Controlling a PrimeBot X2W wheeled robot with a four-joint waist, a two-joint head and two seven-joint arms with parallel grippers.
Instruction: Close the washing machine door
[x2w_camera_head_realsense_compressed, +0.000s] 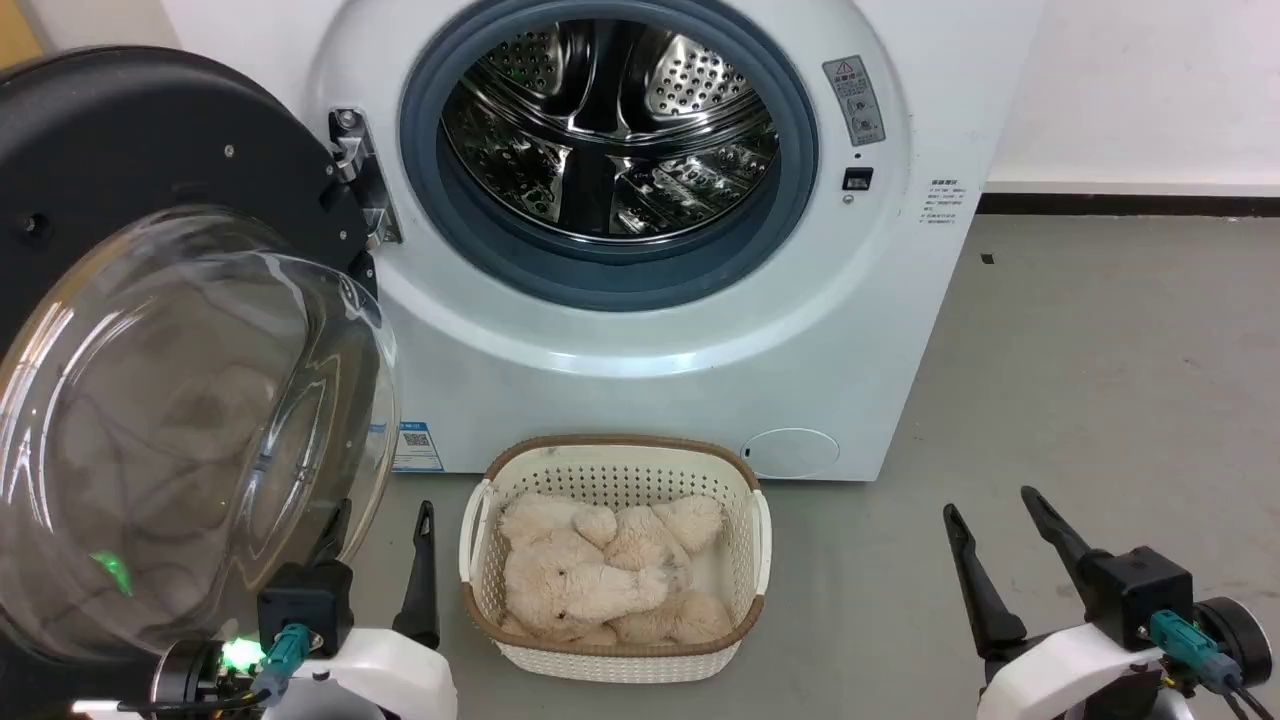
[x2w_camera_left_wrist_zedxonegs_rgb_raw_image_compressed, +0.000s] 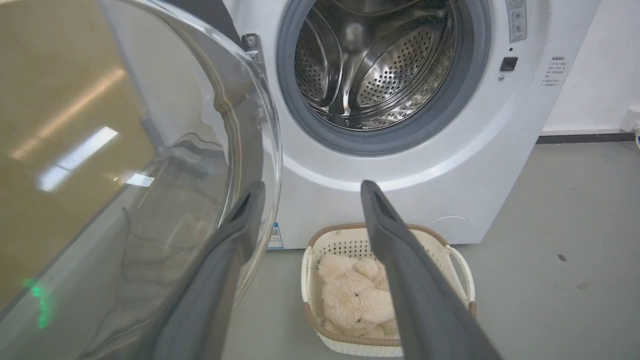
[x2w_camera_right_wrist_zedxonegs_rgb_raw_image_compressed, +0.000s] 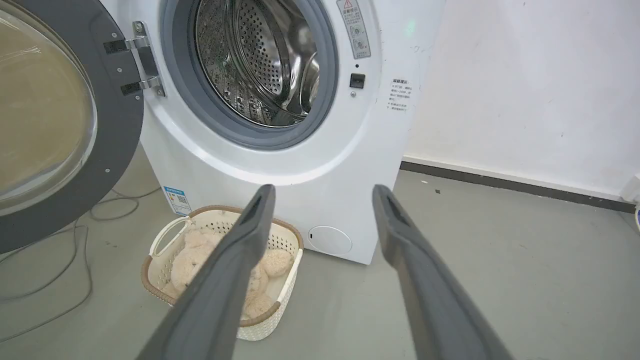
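**Near field**
- The left end effector (x2w_camera_head_realsense_compressed: 385, 510) sits at 7 o'clock in the head view. Its two fingers are spread wide and hold nothing.
- The outer left finger (x2w_camera_head_realsense_compressed: 335, 535) is seen through the clear dome of the washing machine door (x2w_camera_head_realsense_compressed: 190, 400). Whether the finger touches the glass cannot be told.
- In the left wrist view, the left end effector (x2w_camera_left_wrist_zedxonegs_rgb_raw_image_compressed: 312, 184) frames the lower front of the machine, and its left finger overlaps the edge of the dome.
- The right end effector (x2w_camera_head_realsense_compressed: 988, 502) sits at 5 o'clock, equally wide apart and empty, over bare grey floor (x2w_camera_head_realsense_compressed: 1100, 400).
- In the right wrist view, the right end effector (x2w_camera_right_wrist_zedxonegs_rgb_raw_image_compressed: 324, 187) points toward the machine's lower front.

**Middle field**
- A white basket (x2w_camera_head_realsense_compressed: 620, 445) with a brown rim stands on the floor at 6 o'clock, just in front of the machine.
- The basket contains a cream plush toy (x2w_camera_head_realsense_compressed: 600, 580).
- The washing machine door stands fully open at 9 o'clock, with the dome bulging toward the camera.
- The door's black ring hangs from a metal hinge (x2w_camera_head_realsense_compressed: 360, 170) at 10 o'clock.
- In the right wrist view, a grey cable (x2w_camera_right_wrist_zedxonegs_rgb_raw_image_compressed: 75, 250) lies on the floor below the door.

**Far field**
- The washing machine (x2w_camera_head_realsense_compressed: 650, 400) stands at 12 o'clock against a white wall (x2w_camera_head_realsense_compressed: 1150, 90).
- The grey gasket (x2w_camera_head_realsense_compressed: 600, 285) and the perforated steel drum (x2w_camera_head_realsense_compressed: 610, 130) are exposed.
- A blue-white sticker (x2w_camera_head_realsense_compressed: 415, 445) sits low on the front, at 7 o'clock from the drum opening.
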